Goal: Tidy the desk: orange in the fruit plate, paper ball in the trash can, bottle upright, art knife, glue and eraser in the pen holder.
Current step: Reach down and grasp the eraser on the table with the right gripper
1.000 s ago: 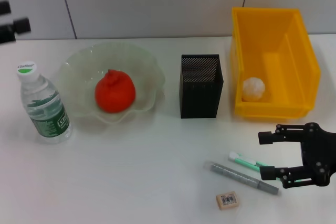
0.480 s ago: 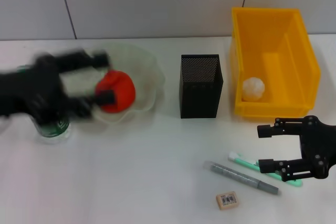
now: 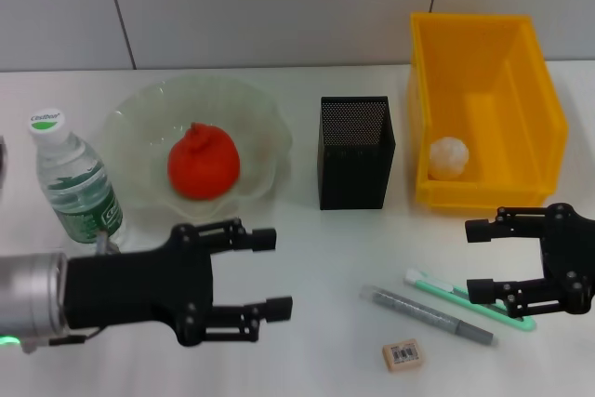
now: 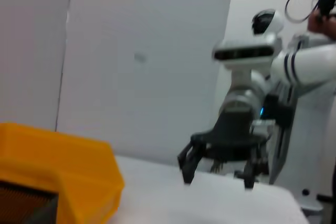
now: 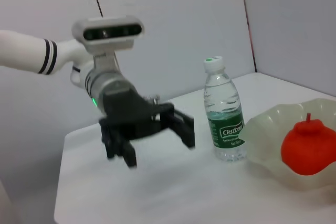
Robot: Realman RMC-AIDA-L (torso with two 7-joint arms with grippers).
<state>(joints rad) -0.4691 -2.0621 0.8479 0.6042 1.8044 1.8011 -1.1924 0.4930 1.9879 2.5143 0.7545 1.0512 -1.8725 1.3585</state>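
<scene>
The orange (image 3: pixel 203 166) lies in the clear glass fruit plate (image 3: pixel 265 127). To its left the bottle (image 3: pixel 74 185) stands upright. The paper ball (image 3: pixel 449 157) rests inside the yellow trash can (image 3: pixel 483 34). In front of the black mesh pen holder (image 3: pixel 356 151) lie the grey glue, the green-and-white art knife and the tan eraser (image 3: pixel 403 354). My right gripper (image 3: pixel 473 258) hovers open just right of the glue and knife. Open and holding nothing, my left gripper (image 3: pixel 276 271) hangs over the front left of the table.
The right wrist view shows the left gripper (image 5: pixel 152 140) beside the bottle (image 5: pixel 224 111) and the orange (image 5: pixel 310 148). The left wrist view shows the right gripper (image 4: pixel 218 169) far off past the yellow bin (image 4: pixel 63 177). A white wall backs the table.
My left arm has swept from the back left, across the plate, down to the table's front left. The right gripper has drifted slightly back and to the right.
</scene>
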